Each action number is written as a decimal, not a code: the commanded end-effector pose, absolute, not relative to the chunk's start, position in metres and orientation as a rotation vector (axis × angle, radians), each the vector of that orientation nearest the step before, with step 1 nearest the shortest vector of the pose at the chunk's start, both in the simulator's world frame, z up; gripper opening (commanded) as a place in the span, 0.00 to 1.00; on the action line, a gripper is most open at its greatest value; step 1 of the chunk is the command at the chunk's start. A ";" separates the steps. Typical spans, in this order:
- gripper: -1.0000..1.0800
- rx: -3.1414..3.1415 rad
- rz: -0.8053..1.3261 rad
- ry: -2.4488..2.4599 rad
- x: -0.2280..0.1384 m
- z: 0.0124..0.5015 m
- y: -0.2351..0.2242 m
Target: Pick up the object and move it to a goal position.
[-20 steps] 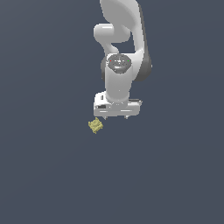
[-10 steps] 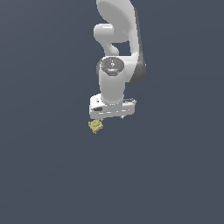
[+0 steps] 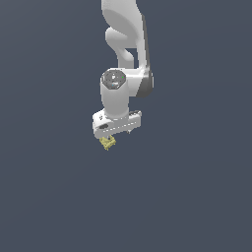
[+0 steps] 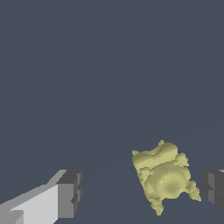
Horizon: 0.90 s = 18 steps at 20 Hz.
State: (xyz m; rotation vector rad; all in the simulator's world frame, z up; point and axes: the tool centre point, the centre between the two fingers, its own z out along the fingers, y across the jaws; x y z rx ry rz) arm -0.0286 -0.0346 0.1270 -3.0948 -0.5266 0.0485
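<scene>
The object (image 3: 108,142) is a small olive-yellow lumpy thing with jagged edges lying on the dark grey floor. In the exterior view it peeks out just below the white gripper (image 3: 117,134), toward the exterior view's left end of the hand. The wrist view shows the object (image 4: 164,176) between the two dark pads, close to one pad (image 4: 214,189) and far from the other pad (image 4: 70,193). The gripper (image 4: 142,192) is open and neither pad touches the object.
The plain dark grey floor (image 3: 197,197) spreads all around. The white arm (image 3: 125,44) rises above the gripper toward the top of the exterior view.
The arm has swung toward the exterior view's left and lowered, bringing the gripper from beside the object to right over it. The object has stayed where it was.
</scene>
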 end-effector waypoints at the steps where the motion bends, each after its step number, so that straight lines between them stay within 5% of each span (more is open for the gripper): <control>1: 0.96 -3.080 0.041 -0.608 -0.031 0.121 -0.044; 18: 0.96 -2.967 0.005 -1.032 -0.050 0.092 -0.090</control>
